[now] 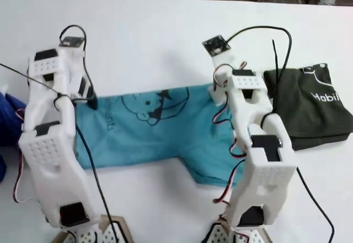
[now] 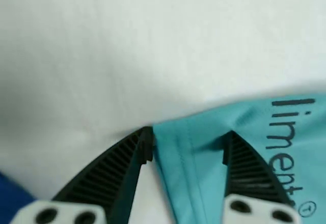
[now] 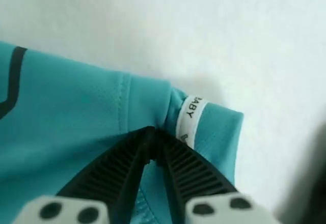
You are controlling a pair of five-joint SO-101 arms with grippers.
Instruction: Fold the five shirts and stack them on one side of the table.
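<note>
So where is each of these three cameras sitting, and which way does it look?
High view: fixed above the table, looking down on the left arm, right arm and the teal shirt between them.
Left wrist view: on the left arm, looking along the left gripper, open astride the shirt's hem.
Right wrist view: on the right arm, looking along the right gripper, shut on the shirt near its white label.
Shared: all three show the teal shirt.

- From above, my left arm (image 1: 49, 127) and right arm (image 1: 256, 143) cover both ends of the teal shirt (image 1: 149, 127).
- The blue cloth (image 1: 8, 119) runs off the picture's edge.
</note>
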